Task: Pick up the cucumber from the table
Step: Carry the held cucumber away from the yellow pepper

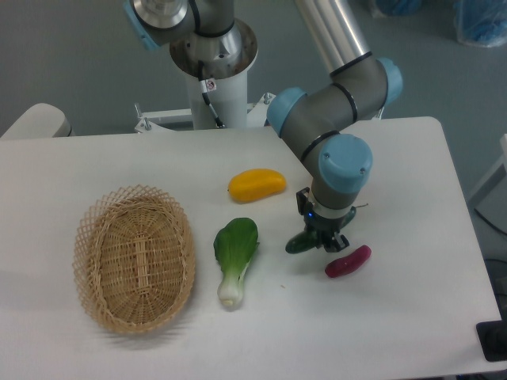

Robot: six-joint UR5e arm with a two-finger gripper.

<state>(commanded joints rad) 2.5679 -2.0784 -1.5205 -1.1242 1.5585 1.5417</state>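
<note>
The cucumber [299,244] is a short dark green oblong, tilted, with its left end sticking out from under the wrist. My gripper [325,240] points straight down and is shut on its middle. The pair sits just left of the purple vegetable [348,261], over the white table [396,309]. I cannot tell whether the cucumber touches the tabletop. The blue wrist cap hides the fingers' upper part.
A yellow fruit [257,184] lies behind and to the left of the gripper. A bok choy [235,253] lies left of it. A wicker basket [135,257] stands at the left. The arm's base column [212,87] stands at the table's back edge.
</note>
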